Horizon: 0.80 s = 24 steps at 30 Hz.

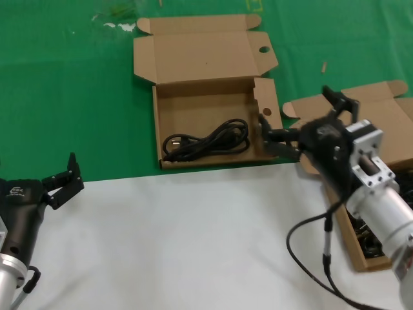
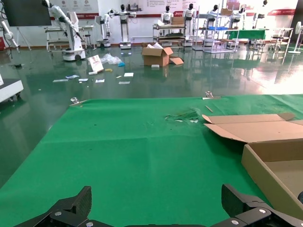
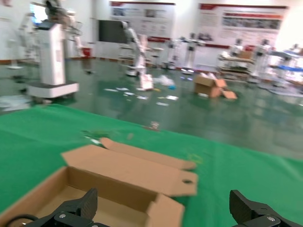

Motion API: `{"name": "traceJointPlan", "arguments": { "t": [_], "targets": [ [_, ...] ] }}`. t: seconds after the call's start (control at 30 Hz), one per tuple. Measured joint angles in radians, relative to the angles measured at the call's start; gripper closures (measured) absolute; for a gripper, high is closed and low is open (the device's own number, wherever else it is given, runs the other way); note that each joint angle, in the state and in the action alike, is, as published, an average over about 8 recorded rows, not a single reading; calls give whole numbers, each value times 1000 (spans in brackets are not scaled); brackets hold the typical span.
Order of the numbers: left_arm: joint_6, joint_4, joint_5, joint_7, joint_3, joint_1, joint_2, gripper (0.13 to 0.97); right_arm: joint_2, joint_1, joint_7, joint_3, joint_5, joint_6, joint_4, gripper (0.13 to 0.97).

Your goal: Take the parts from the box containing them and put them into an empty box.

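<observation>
The right gripper [image 1: 303, 123] hangs with its fingers spread wide and nothing between them, just beside the right wall of the box with round holes [image 1: 205, 139], over the gap between the two boxes. One finger [image 1: 274, 137] reaches toward that box's side flap, the other [image 1: 339, 98] points back over the second box. Its arm slants up from the lower right corner of the head view, a black cable looping below it over the white table [image 1: 193, 239]. In the right wrist view the fingertips [image 3: 73, 210] stand far apart with the holed box below them.

The left gripper [image 1: 61, 181] rests idle at the near left edge, fingers apart and empty, over the border of white table and green mat [image 1: 64, 97].

The holed box lies open on the mat, lid folded back, and holds one black cable bundle [image 1: 206, 142] in loose loops on its floor. The other box [image 1: 361, 103], at the right edge and partly hidden by the arm, shows more dark cables [image 1: 371, 239] near its front.
</observation>
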Motion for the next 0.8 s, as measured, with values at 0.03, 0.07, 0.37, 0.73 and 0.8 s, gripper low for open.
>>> {"name": "traceJointPlan", "arguments": {
  "t": [0.03,0.07,0.37,0.73,0.8],
  "targets": [
    [0,0,0,0,0,0,0,138,-2,-14,0,7,6,14,5,129],
    [0,0,0,0,0,0,0,135,-4,-27,1,14,12,28,10,129],
    [0,0,0,0,0,0,0,132,-21,-139,4,73,60,141,51,129],
    [0,0,0,0,0,0,0,132,-24,-161,4,84,70,163,59,129],
    [0,0,0,0,0,0,0,132,-24,-161,4,84,70,163,59,129]
  ]
}}
